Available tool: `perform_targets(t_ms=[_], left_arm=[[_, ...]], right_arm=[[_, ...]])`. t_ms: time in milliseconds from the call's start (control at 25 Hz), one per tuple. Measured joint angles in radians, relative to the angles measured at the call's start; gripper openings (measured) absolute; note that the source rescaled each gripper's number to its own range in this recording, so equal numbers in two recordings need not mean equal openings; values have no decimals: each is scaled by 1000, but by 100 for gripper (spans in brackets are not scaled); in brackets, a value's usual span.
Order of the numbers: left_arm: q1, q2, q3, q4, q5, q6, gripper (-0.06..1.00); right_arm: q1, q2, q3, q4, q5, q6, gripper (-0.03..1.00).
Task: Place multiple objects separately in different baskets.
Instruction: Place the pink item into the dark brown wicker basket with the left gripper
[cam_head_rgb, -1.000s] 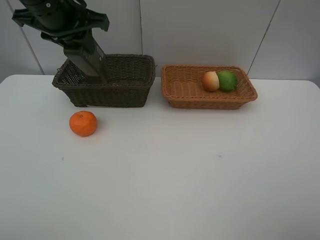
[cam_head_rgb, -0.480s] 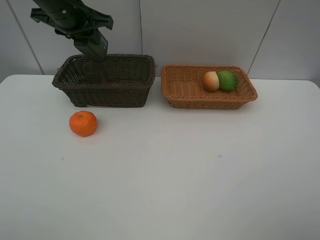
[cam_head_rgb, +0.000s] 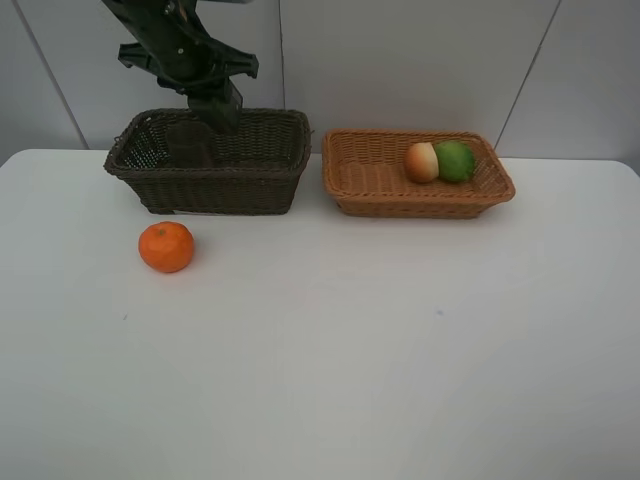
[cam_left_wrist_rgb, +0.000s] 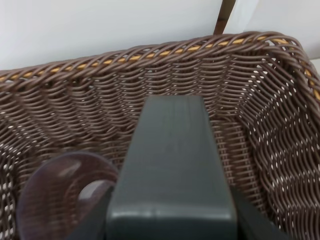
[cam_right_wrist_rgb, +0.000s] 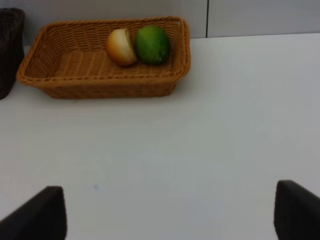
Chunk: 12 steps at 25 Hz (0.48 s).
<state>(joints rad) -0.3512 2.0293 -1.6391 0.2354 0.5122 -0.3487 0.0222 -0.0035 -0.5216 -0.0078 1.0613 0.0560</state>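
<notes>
Toward the far left of the white counter (cam_head_rgb: 330, 360) sits the deep dark brown basket (cam_head_rgb: 210, 160), with the left arm reaching down into it from above. The left wrist view shows a dark, flat-faced bottle (cam_left_wrist_rgb: 172, 170) right in front of the camera and a see-through mauve cup (cam_left_wrist_rgb: 62, 192) standing upright against the basket's inner wall just beside it. The left hand is still clamped on the bottle. In front of that basket, nearer the front edge and alone on the bare counter, rests the orange mandarin (cam_head_rgb: 166, 246), touching nothing. To the right, along the back edge, is the shallower light tan basket (cam_head_rgb: 370, 175), and in its right end the peach (cam_head_rgb: 422, 162) and the green fruit (cam_head_rgb: 455, 161) lie touching each other. The right hand (cam_right_wrist_rgb: 170, 212) hangs over the open counter on the right with its fingers wide apart and nothing between them. By my reading the sorting is mostly done: two fruits are in the tan basket, the cup is in the dark one, and the bottle is still in the left hand. The pink bottle is not visible in any view. The mandarin is clearly left, and it likely belongs with the other fruit.
</notes>
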Motion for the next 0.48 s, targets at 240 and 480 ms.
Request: perform_targets(t_ms=[240,480], left_arm=[[0,41,-1,-22,-94,0,47],[0,76,-3,-26,-129,0,47]], right_arm=[[0,0,0,0,0,0,90],[0,0,0,0,0,0,90]])
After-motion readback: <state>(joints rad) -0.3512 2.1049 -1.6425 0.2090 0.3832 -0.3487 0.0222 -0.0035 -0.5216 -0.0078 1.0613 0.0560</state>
